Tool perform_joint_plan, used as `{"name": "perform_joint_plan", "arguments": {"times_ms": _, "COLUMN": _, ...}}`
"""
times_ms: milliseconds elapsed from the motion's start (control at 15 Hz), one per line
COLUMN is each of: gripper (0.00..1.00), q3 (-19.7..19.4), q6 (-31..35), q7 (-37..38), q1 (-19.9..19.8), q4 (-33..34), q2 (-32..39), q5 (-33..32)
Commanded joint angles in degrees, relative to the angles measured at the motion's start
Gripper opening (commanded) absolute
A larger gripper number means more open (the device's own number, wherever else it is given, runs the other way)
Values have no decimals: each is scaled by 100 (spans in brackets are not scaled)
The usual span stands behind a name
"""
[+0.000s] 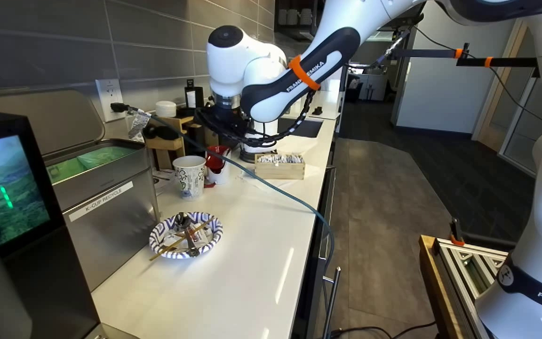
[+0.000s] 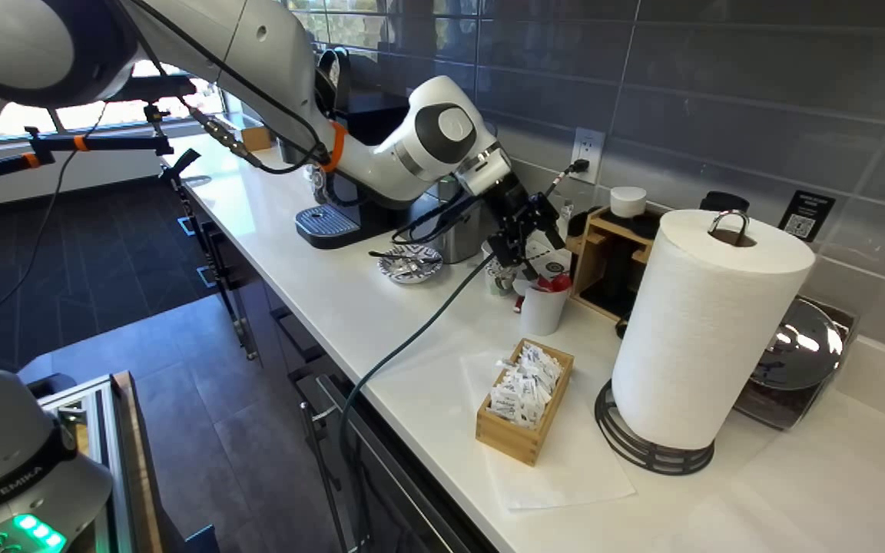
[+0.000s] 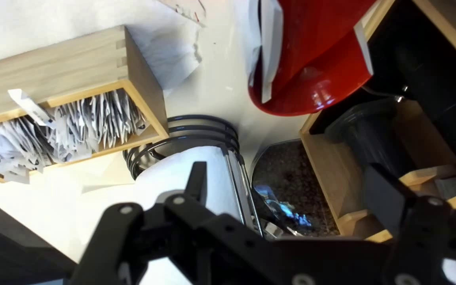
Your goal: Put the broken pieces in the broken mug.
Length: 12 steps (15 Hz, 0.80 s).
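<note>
In an exterior view, the mug (image 1: 219, 176) stands toward the back edge of the counter (image 1: 247, 263), its wall broken, red inside; a red shard (image 1: 210, 185) lies at its foot, the cup (image 1: 189, 176) just beside; the bowl (image 1: 216, 229) sits near the bin (image 1: 120, 226), and the box (image 1: 279, 172) of packets (image 1: 280, 159) stands nearer the front edge; in an exterior view, the gripper (image 2: 544, 259) hangs above the mug, and whether it touches the rim I cannot tell; the shard shows between mug and cup; the towel roll (image 2: 707, 330) stands on the back-edge side of the box; in the wrist view, the fingers (image 3: 198, 180) are spread well apart, and the mug shows its red inside; how much of that red is loose shard I cannot tell.
</note>
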Motion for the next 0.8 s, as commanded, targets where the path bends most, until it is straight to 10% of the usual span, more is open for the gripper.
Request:
{"name": "perform_joint_plan", "arguments": {"times_ms": 0, "gripper": 100, "q3": 479, "q6": 531, "q7": -1423, "q1": -622, "q4": -787, "q2": -649, "q5": 1026}}
{"name": "perform_joint_plan", "arguments": {"times_ms": 733, "gripper": 100, "q3": 2066, "q6": 579, "q7": -5394, "q1": -2483, "q4": -2092, "q2": -2164, "q5": 5985}}
